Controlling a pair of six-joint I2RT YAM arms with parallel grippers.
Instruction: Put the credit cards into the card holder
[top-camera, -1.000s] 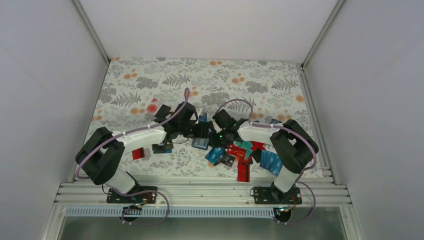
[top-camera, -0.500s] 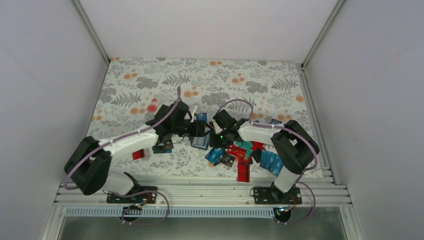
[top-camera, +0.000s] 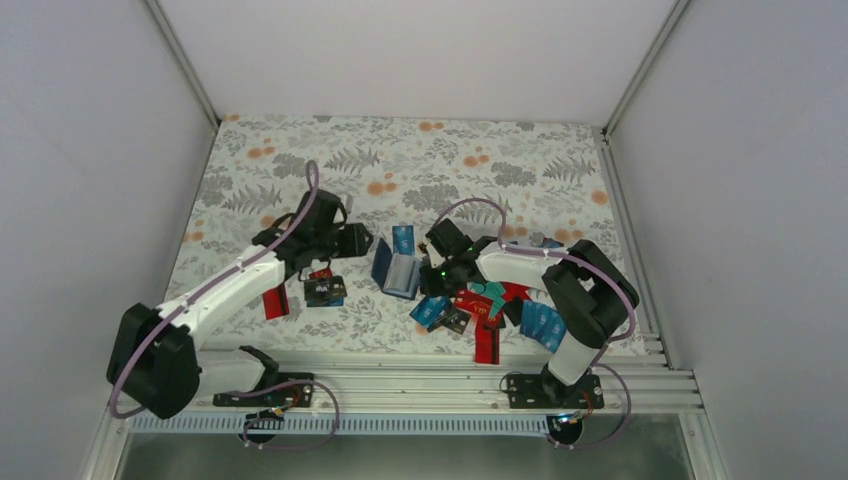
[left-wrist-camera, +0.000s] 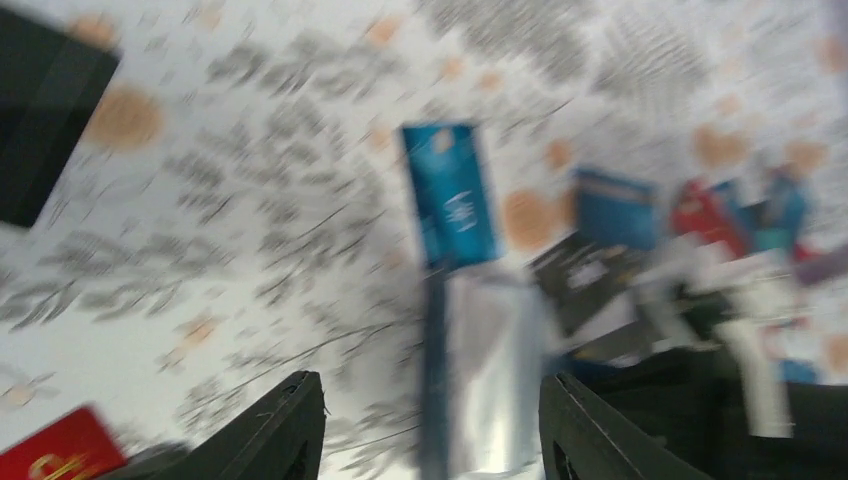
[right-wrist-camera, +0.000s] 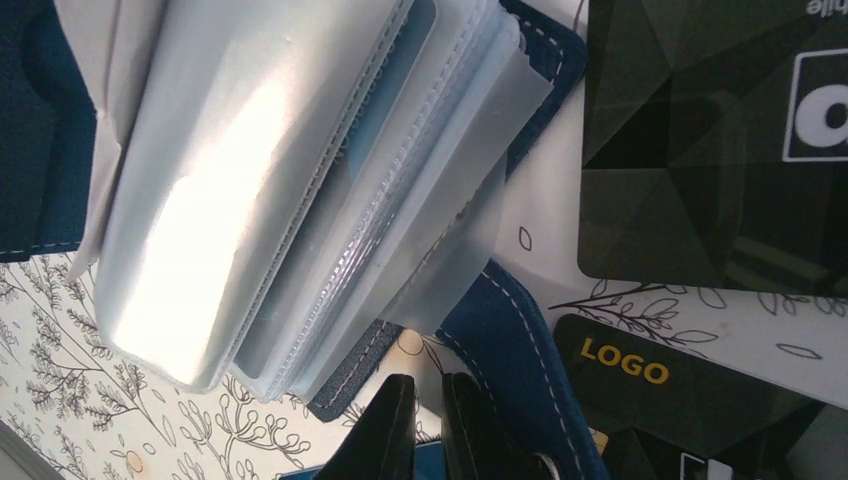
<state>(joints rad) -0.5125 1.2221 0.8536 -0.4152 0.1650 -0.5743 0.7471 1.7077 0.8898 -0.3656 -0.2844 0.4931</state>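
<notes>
**CHANGE.** Left gripper (top-camera: 362, 243): a second ago close over the dark navy folding card holder (top-camera: 397, 272), right beside the right gripper (top-camera: 425, 282); now swung back leftward, well apart from both. Fingers apart, nothing between them. Holder thereby uncovered: lies open on the floral-printed tablecloth (top-camera: 300, 170), between the two grippers.

Right gripper: in the same place as before, fingers together at the holder's right edge. Pinching the cover or merely pressing on it: cannot tell.

**MEANING (judged).** One approach to the holder probably over; left arm likely off for another card. Much left to do:
- thin plastic credit cards (top-camera: 480, 305) in red, teal, blue and black, heaped near the right arm
- a bright blue single card (top-camera: 403, 238) just beyond the holder
- a red card (top-camera: 276, 302) and a dark card (top-camera: 325, 292) near the left arm

**VIEWS.**
- Top: whole layout and arm spacing; no sleeve detail.
- Left wrist, motion-blurred: empty gap between the fingers, blue card end-on just past the holder, and an unidentified black rectangle at the upper left.
- Right wrist: frosted clear sleeves (right-wrist-camera: 300, 200) fanned up off the stitched cover, and a black card printed "LOGO" (right-wrist-camera: 650, 390) just beside it. Bluish tint behind one sleeve, possibly a stored card; uncertain.
</notes>
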